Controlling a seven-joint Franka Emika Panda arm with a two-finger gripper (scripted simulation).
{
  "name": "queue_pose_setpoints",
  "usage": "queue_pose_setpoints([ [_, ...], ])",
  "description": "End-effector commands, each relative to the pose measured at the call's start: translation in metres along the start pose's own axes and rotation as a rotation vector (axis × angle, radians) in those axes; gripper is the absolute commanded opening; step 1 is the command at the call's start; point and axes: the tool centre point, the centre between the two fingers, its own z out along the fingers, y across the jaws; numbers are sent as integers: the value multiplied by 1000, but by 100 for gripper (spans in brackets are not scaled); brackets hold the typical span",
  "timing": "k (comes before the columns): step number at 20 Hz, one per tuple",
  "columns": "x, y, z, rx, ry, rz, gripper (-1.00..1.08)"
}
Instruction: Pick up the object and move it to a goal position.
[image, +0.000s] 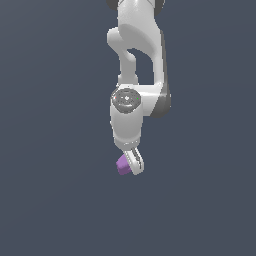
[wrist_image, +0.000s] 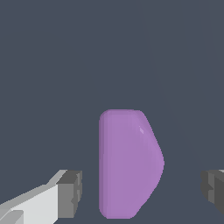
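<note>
While the white arm (image: 135, 75) hangs down from twelve o'clock in the exterior view, its gripper (image: 134, 165) sits low over the dark grey ground (image: 50, 200), and the purple block (image: 121, 165) peeks out at the nine o'clock side of the fingers. Over to the wrist camera: the jaws stand wide apart, one grey pad (wrist_image: 70, 194) on one flank and the other pad (wrist_image: 213, 191) on the far flank. Between them sits the block (wrist_image: 129, 164) (one side straight, the other bulging to a slanted point). It is nearer the first pad, with a visible gap on each side, so neither pad touches it. Its matte face catches one small glint.
</note>
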Motion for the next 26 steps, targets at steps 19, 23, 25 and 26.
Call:
queue_pose_setpoints([
  [19,0,0,50,0,0,8,100],
  [23,0,0,50,0,0,8,-100],
  [25,0,0,50,0,0,8,-100],
  [26,0,0,50,0,0,8,-100],
])
